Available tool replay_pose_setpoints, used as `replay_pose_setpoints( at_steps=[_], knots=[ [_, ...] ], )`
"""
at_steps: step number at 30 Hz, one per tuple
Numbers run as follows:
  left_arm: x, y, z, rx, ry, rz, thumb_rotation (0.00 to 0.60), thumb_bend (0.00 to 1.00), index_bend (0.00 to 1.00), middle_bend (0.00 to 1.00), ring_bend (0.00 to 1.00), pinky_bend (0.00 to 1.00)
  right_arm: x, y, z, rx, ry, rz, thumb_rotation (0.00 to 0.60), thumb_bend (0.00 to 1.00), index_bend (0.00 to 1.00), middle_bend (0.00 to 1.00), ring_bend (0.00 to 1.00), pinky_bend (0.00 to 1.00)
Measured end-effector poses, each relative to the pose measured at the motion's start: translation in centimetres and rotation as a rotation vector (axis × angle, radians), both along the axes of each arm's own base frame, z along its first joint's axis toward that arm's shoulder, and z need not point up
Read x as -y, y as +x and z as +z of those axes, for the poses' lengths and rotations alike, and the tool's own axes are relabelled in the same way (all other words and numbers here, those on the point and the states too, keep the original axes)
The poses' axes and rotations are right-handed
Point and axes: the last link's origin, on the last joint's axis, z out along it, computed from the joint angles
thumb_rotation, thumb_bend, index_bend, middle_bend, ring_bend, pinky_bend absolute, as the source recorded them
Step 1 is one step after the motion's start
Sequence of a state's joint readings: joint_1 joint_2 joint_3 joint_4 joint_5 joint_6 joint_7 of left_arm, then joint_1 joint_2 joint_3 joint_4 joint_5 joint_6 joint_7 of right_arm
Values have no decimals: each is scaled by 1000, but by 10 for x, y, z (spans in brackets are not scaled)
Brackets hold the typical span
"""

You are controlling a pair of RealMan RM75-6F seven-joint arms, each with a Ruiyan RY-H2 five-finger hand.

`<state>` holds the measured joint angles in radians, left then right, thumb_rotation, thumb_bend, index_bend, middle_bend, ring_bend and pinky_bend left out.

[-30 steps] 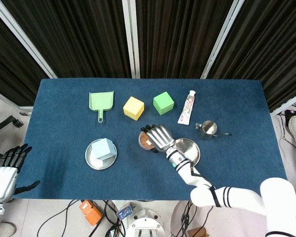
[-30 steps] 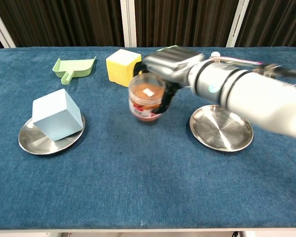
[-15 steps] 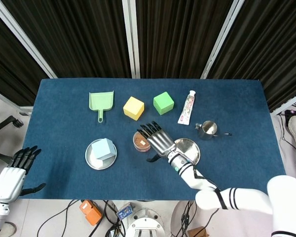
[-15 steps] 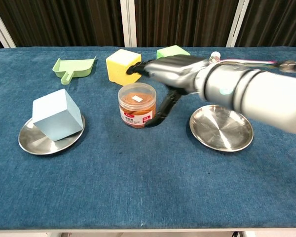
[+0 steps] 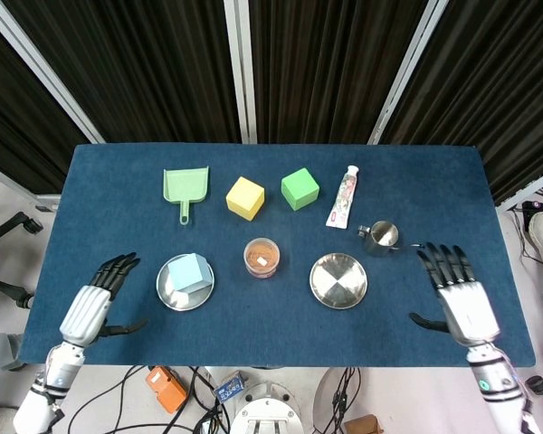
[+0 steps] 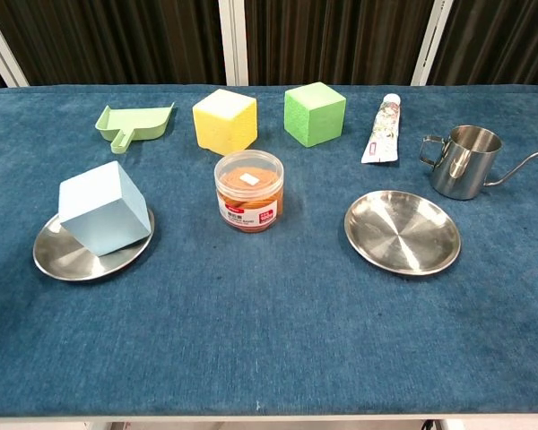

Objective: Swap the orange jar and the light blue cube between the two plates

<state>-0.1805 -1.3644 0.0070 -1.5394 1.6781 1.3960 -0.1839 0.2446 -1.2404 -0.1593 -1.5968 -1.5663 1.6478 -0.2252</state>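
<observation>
Light blue cube [image 5: 189, 271] on left plate [image 5: 171, 294] lies just inboard of left robot hand [image 5: 92, 305], nearer than right robot hand [image 5: 459, 295]; both spread, empty.

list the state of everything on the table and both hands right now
orange jar: upright, lid on, on the cloth between the plates
light blue cube: tilted, on the left plate
left plate: holds the cube
right plate: empty
yellow cube: on the cloth
green cube: on the cloth
dustpan: lying flat
tube: lying down
steel pitcher: upright
left hand: open, empty
right hand: open, empty
</observation>
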Motion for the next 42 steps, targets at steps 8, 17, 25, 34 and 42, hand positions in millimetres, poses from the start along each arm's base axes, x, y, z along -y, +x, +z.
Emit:
replay_pose_setpoints(
  at_steps=[8, 17, 25, 34, 42],
  knots=[
    [-34, 38, -49, -130, -41, 37, 600, 104, 54, 17, 6, 92, -39, -42, 31, 3, 2, -59, 442, 138, 0, 0, 0, 0],
    [-60, 56, -81, -131, -85, 122, 600, 104, 55, 30, 67, 188, -39, -40, 31, -6, 23, -63, 440, 137, 0, 0, 0, 0],
    [-68, 68, -91, -122, -64, 135, 600, 296, 375, 408, 503, 592, -39, -41, 31, -8, 33, -77, 440, 138, 0, 0, 0, 0],
    [-61, 109, -85, -59, -3, 10, 600, 333, 435, 468, 557, 613, -37, -41, 30, -11, 38, -93, 442, 138, 0, 0, 0, 0],
    [-44, 171, -123, -66, -89, -141, 600, 300, 435, 460, 543, 611, -37, -41, 33, 3, 35, -101, 442, 138, 0, 0, 0, 0]
  ],
)
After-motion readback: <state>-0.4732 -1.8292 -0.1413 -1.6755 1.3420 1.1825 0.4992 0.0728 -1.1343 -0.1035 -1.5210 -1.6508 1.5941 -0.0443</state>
